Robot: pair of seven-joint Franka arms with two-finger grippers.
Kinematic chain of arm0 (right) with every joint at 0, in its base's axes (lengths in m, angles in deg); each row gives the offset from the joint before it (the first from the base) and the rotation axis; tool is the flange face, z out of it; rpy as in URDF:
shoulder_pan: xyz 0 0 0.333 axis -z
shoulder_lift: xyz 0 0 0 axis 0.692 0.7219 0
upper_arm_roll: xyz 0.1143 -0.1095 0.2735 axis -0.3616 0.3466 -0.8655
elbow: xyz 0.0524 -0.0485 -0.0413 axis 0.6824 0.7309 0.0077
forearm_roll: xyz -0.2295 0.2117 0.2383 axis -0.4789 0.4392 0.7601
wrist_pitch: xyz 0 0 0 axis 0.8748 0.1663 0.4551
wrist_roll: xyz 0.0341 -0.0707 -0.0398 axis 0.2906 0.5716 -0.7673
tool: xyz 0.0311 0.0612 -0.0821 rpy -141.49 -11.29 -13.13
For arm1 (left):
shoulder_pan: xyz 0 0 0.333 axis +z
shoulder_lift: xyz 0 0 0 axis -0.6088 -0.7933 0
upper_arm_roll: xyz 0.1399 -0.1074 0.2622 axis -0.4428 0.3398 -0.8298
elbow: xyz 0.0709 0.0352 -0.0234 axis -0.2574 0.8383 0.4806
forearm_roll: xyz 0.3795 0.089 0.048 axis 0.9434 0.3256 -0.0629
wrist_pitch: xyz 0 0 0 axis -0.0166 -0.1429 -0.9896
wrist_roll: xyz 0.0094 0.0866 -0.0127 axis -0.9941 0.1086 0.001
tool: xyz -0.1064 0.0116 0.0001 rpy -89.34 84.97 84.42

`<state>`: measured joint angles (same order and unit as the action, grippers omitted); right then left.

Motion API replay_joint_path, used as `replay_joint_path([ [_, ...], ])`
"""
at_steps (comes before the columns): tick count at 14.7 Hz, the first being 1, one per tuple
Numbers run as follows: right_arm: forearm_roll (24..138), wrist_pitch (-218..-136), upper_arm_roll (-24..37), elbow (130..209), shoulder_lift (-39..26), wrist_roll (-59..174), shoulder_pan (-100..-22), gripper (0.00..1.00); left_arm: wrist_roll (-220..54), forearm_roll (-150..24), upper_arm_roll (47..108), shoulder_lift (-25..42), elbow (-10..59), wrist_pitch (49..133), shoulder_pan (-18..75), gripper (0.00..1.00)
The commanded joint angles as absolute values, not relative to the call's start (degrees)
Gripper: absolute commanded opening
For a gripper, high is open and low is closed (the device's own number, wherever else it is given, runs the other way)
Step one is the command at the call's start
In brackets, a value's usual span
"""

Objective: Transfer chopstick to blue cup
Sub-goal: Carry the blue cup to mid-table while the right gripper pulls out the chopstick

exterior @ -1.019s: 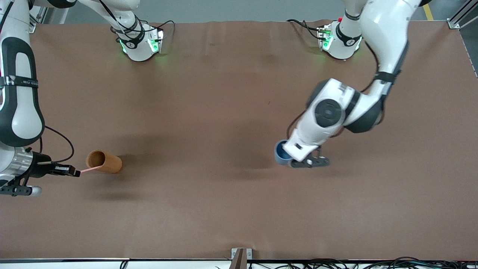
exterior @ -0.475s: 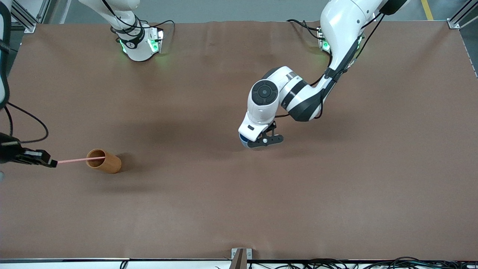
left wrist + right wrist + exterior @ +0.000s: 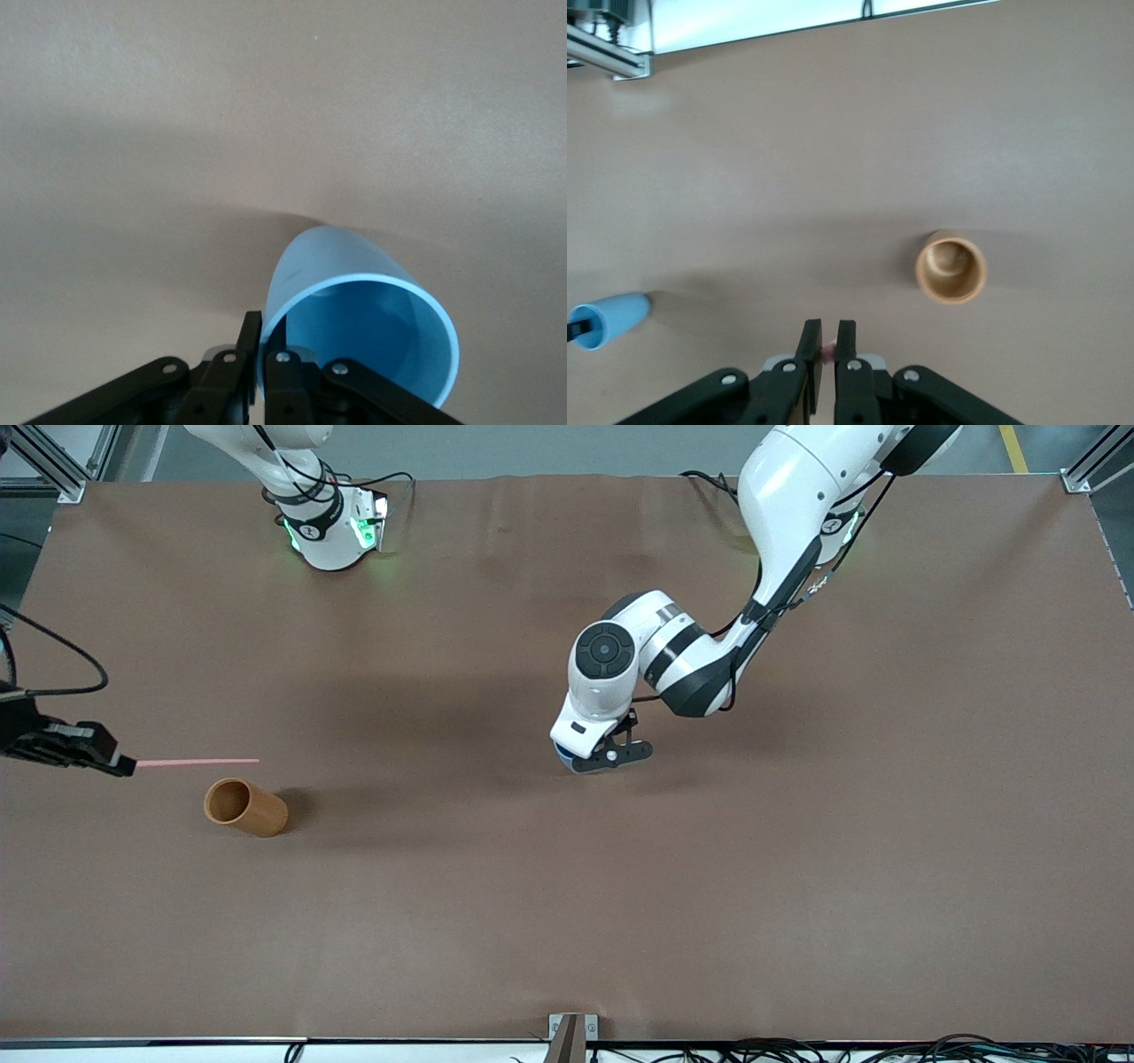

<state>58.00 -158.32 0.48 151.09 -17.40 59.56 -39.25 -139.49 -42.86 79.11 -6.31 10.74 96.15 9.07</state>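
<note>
The chopstick [image 3: 197,763] is a thin, straight, pale-pink stick, held level in the air; one end is pinched in the closed right gripper [image 3: 124,764] and the rest juts out from the fingertips. The blue cup [image 3: 359,319] is a small, plain, light-blue tapered cup with a round rim, empty and tilted. The closed left gripper [image 3: 259,341] clamps its rim wall, one finger inside and one outside.

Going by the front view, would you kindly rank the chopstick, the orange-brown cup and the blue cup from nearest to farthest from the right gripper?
1. Chopstick: clamped in the shut right gripper, over the table.
2. Orange-brown cup: on the table beside that gripper, at the right arm's end.
3. Blue cup: mid-table, held by the shut left gripper.
</note>
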Motion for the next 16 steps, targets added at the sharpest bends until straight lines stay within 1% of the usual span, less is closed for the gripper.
replay_joint_path([
  [1,57.49,-156.72,0.61,153.37,-21.52,65.52,-42.63,0.02,-142.17,-41.99,78.51,-7.91,8.35,95.87,8.06,0.11],
  [2,56.97,-156.01,0.61,153.37,-22.23,67.46,-43.95,0.02,-142.17,-41.99,78.52,-7.91,8.44,95.87,8.06,0.2],
  [3,55.84,-155.83,0.52,153.37,-22.76,69.13,-45.36,0.02,-141.91,-41.9,78.43,-7.91,8.44,95.87,8.06,0.37],
  [4,54.52,-155.74,0.52,153.37,-23.2,70.8,-46.85,0.02,-141.82,-41.81,78.43,-7.82,8.35,95.87,8.06,0.55],
  [5,53.81,-155.83,0.52,153.37,-23.55,72.47,-47.91,0.02,-142.0,-41.81,78.43,-7.56,8.35,95.87,8.23,0.79],
  [6,53.37,-156.0,0.52,153.37,-23.64,74.23,-49.23,0.02,-141.74,-41.72,78.34,-6.95,8.35,95.78,8.58,1.0],
  [9,52.84,-157.14,0.52,153.28,-23.64,79.32,-53.35,0.02,-141.65,-40.15,78.34,-3.26,7.21,93.77,10.77,1.0],
  [13,50.38,-160.31,0.26,153.2,-23.38,92.59,-62.13,0.01,-139.02,-36.45,78.52,5.34,7.21,87.62,16.83,1.0],
  [16,48.89,-164.87,0.26,153.2,-23.03,103.3,-69.08,0.0,-133.67,-36.54,78.6,11.32,7.12,83.31,22.01,1.0],
])
